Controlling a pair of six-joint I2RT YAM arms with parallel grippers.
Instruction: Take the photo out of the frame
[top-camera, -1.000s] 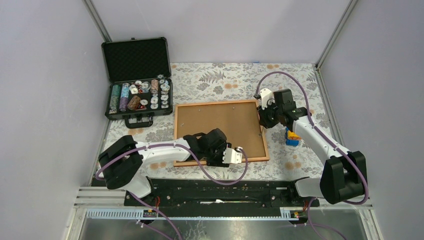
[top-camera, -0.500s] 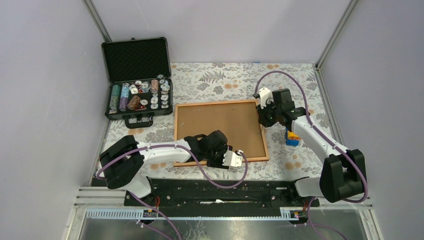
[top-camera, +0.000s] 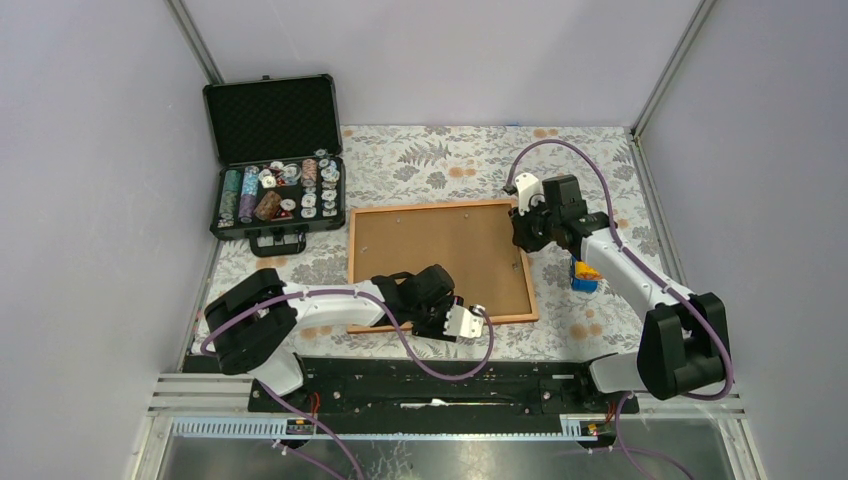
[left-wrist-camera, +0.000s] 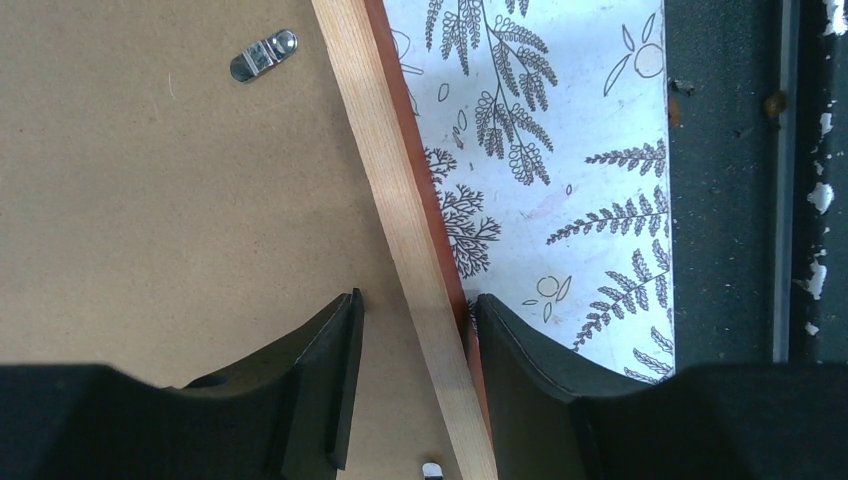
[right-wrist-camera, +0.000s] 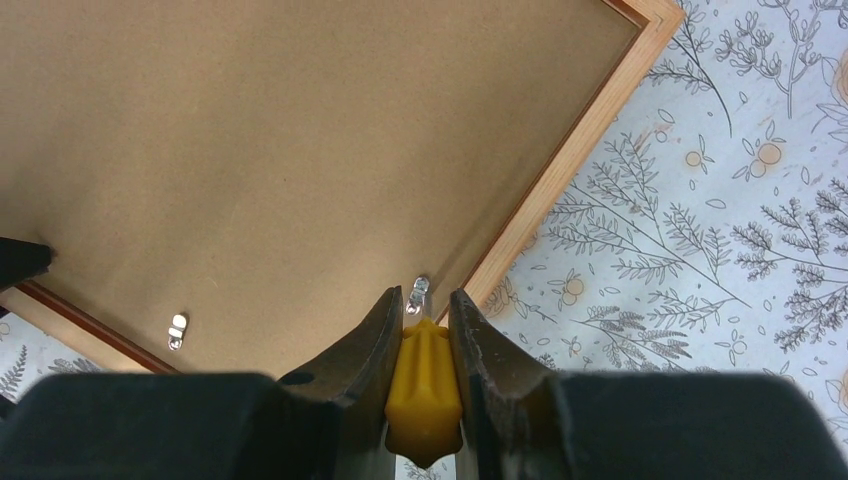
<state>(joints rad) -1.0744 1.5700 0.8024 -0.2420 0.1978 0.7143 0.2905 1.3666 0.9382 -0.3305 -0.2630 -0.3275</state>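
The frame (top-camera: 440, 207) lies face down mid-table, its brown backing board (top-camera: 435, 250) up. The photo is hidden under the board. My left gripper (top-camera: 440, 318) is open and straddles the frame's near rail (left-wrist-camera: 400, 200). One finger is over the board and the other is against the rail's orange outer side (left-wrist-camera: 415, 300). My right gripper (top-camera: 521, 242) is at the frame's right edge and is shut on a yellow tool (right-wrist-camera: 424, 390). The tool's tip is at a small metal clip (right-wrist-camera: 419, 292). Other clips show on the board (right-wrist-camera: 177, 330) (left-wrist-camera: 263, 55).
An open black case (top-camera: 272, 118) of poker chips (top-camera: 275, 195) stands at the back left. A small blue and orange object (top-camera: 583, 275) sits right of the frame, under the right arm. A black rail (top-camera: 430, 385) runs along the table's near edge.
My left gripper has shifted slightly toward the frame's near rail. My right gripper has edged slightly left and away along the frame's right edge. The frame has not moved.
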